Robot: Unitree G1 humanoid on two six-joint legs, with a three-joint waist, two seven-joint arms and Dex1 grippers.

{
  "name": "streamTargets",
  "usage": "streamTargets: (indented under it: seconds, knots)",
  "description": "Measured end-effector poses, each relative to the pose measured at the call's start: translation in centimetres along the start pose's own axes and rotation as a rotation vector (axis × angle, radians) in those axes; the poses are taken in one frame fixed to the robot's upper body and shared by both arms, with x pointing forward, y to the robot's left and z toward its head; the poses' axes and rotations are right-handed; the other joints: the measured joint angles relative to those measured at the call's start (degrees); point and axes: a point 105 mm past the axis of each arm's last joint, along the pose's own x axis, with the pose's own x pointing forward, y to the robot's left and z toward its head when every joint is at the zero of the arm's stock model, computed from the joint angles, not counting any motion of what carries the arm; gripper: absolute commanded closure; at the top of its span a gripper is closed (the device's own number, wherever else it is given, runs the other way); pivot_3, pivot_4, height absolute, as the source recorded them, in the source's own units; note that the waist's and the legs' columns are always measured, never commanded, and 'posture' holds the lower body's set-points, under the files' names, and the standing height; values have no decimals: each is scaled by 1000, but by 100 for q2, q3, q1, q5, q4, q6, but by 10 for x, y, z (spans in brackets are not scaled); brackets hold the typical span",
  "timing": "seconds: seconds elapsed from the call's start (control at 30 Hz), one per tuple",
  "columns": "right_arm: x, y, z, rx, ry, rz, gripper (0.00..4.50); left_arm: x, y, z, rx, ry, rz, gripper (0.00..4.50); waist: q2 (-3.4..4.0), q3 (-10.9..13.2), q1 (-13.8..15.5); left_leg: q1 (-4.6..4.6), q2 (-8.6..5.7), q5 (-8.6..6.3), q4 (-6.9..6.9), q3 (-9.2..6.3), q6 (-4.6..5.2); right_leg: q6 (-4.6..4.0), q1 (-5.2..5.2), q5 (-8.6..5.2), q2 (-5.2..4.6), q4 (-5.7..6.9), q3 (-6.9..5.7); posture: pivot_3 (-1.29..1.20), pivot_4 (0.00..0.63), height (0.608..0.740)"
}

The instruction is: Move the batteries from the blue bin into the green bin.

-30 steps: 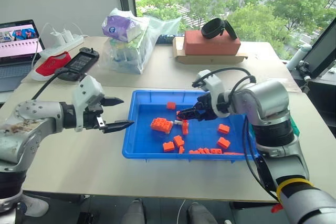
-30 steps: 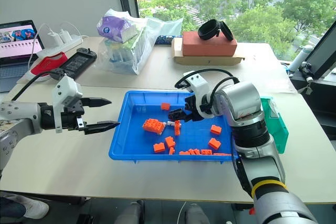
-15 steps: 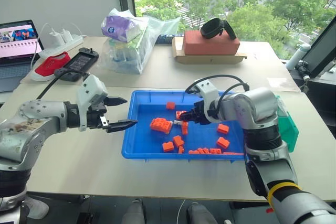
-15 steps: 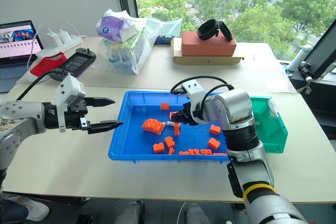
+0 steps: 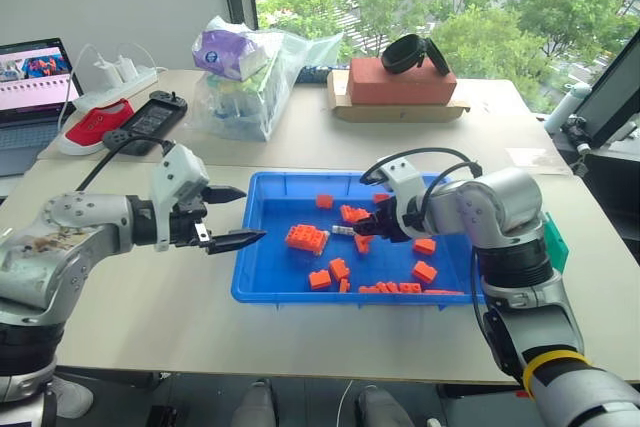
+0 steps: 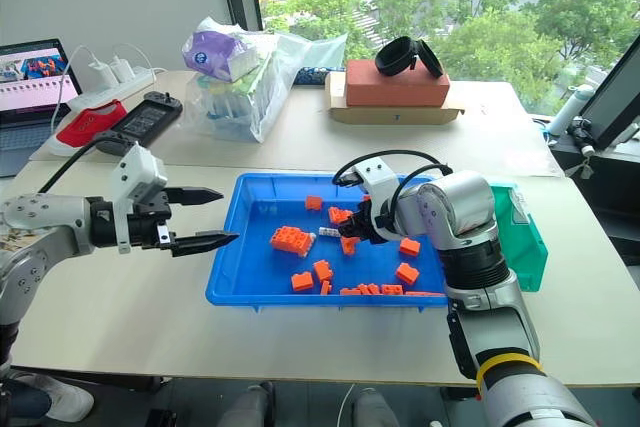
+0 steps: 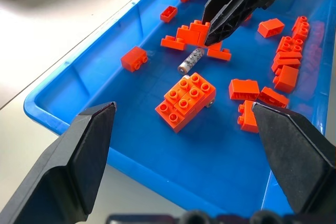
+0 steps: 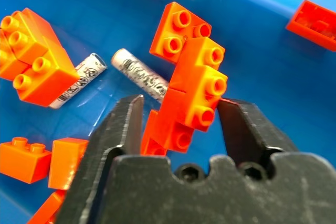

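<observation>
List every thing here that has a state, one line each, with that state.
left gripper: open, held off the blue bin's left rim.
right gripper: down in the blue bin, at an orange brick stack.
batteries: two, lying flat in the blue bin.
blue bin: holds bricks and batteries.
green bin: upright, contents hidden.
laptop: open, screen lit.
</observation>
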Motion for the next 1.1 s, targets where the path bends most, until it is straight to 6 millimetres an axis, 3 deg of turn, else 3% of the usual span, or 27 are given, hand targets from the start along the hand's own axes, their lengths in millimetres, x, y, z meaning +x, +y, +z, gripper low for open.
streamTargets:
  seconds: [0.03,0.3,0.4,0.57,0.73,0.93,1.1]
  knots:
    - [0,1,0,-1,1,7,3467,0,0,0,0,0,0,0,0,0,1,0,0,0,0,0,0,0,0,0,0,0,0,0,150,740]
    - [-4,2,8,-33,-10,-9,3467,1,-1,-1,2,2,-3,0,0,0,3,0,0,0,-1,0,0,-1,0,-1,0,-1,0,0,150,740]
    - [-10,-5,13,-31,-15,-24,3467,2,-1,-1,1,2,-6,0,0,0,7,-1,0,0,-1,0,0,-1,-1,-1,0,-3,0,0,150,740]
    - [-37,-28,30,-17,-61,-81,3467,5,-1,1,14,-5,-12,0,0,0,13,-1,0,0,-6,0,0,-2,-1,-1,0,-8,-1,0,150,740]
    - [-56,-59,11,-23,-4,-145,3467,7,1,2,18,-6,-10,0,-1,0,26,-3,0,0,-21,0,1,-2,0,-1,-1,-31,-2,0,150,740]
    - [-55,-68,-7,-19,29,-124,3467,12,-1,3,25,-10,-30,0,-1,0,-15,-2,2,0,-26,0,1,-2,0,-1,1,-33,-1,0,150,740]
    - [-53,-74,-17,-33,58,-125,2065,13,0,2,22,-4,-31,0,-1,1,24,-3,1,0,-25,0,1,-2,2,-1,-1,-40,-2,0,150,740]
